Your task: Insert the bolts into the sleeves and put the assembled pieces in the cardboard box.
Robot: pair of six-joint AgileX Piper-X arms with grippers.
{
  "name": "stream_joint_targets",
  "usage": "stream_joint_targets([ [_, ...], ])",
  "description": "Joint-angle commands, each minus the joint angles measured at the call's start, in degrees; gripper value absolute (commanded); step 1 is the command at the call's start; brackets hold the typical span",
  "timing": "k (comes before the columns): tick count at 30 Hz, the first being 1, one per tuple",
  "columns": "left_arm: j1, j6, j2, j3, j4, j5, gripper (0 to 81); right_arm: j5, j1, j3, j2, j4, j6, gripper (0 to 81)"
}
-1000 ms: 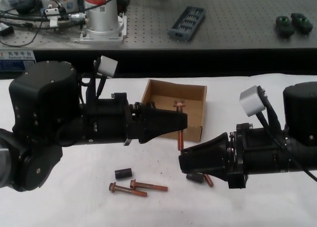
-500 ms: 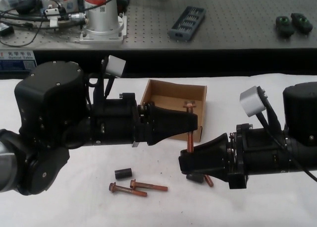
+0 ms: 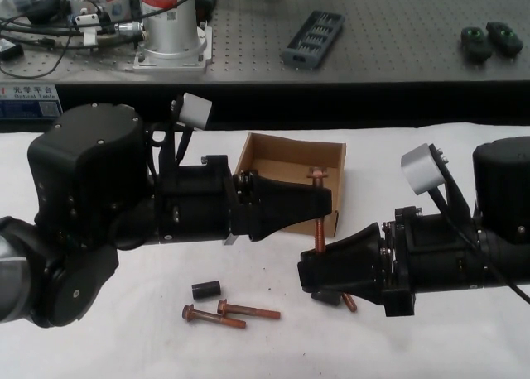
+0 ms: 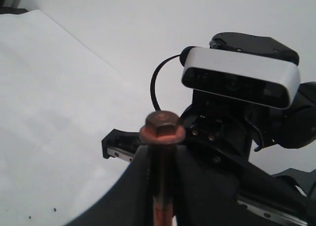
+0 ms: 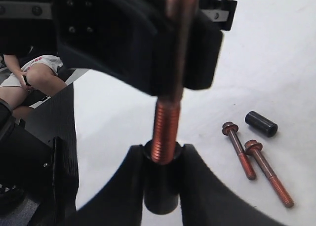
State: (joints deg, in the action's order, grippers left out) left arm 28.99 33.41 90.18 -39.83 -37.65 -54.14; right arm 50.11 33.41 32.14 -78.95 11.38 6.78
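My left gripper [image 3: 321, 202] is shut on a copper bolt [image 3: 319, 212] and holds it upright, head up [image 4: 162, 128]. Just below it, my right gripper [image 3: 308, 271] is shut on a black sleeve [image 5: 161, 179] with its mouth facing up. In the right wrist view the bolt's threaded tip [image 5: 165, 137] sits at the sleeve's mouth, just entering it. The open cardboard box [image 3: 289, 160] stands behind both grippers. On the white cloth lie two loose bolts [image 3: 214, 316] [image 3: 248, 311] and a loose sleeve [image 3: 205, 290].
Another sleeve [image 3: 328, 296] and bolt [image 3: 349, 300] lie partly hidden under my right gripper. Behind the cloth, a perforated bench carries a metal post [image 3: 170, 19], a dark rack [image 3: 313, 36] and cables. The cloth's front part is free.
My left gripper has carried the bolt slightly to the right. The right arm has stayed put.
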Motion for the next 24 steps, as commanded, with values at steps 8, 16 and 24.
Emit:
stream_joint_targets([
  [8, 0.42, -0.46, -0.13, -0.78, 2.06, 2.92, 0.6, 1.07, -0.29, 0.73, 0.06, 0.72, -0.34, 5.9],
  [16, 0.42, -0.38, -0.13, -0.78, 2.37, 2.91, 0.6, 1.40, -2.09, 0.73, 0.06, 0.59, -0.36, 5.9],
  [24, 0.42, -0.38, -0.13, -0.78, 3.71, 4.37, 0.6, 2.60, -2.27, 0.73, 0.06, 0.59, -0.36, 5.9],
])
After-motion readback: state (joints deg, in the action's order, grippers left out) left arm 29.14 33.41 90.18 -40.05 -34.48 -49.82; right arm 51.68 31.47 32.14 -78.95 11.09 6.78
